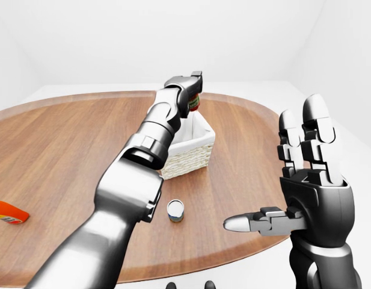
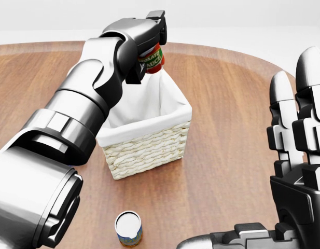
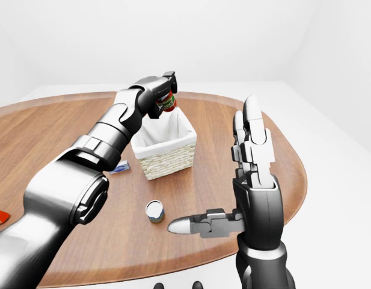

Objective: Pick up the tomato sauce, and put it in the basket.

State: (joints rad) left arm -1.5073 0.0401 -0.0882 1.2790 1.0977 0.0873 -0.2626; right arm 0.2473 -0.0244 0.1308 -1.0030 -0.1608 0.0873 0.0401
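1 can held over the basket, 1 hand standing idle

2 robot arms reach over a round wooden table in a plain white room. The left hand is closed around the tomato sauce, a small can with a red and green label. The can hangs just above the basket, over the rim farthest from the robot, and it looks slightly tilted, its long axis near upright. The basket is pale wicker with a white cloth lining, and what shows of its inside looks empty. Judging from this, the carry is nearly finished: the can needs only a short move toward the basket's middle and downward before the fingers let go. Released where it now hangs, it could catch the rim.

The right hand stands well to the right of the basket, fingers straight up and close together, thumb pointing left, holding nothing.

Nearer the robot than the basket stands a second small can, upright, with a light lid. Far left of the basket, at the table's edge, lies an orange and red package. A small blue and white item lies just left of the basket.
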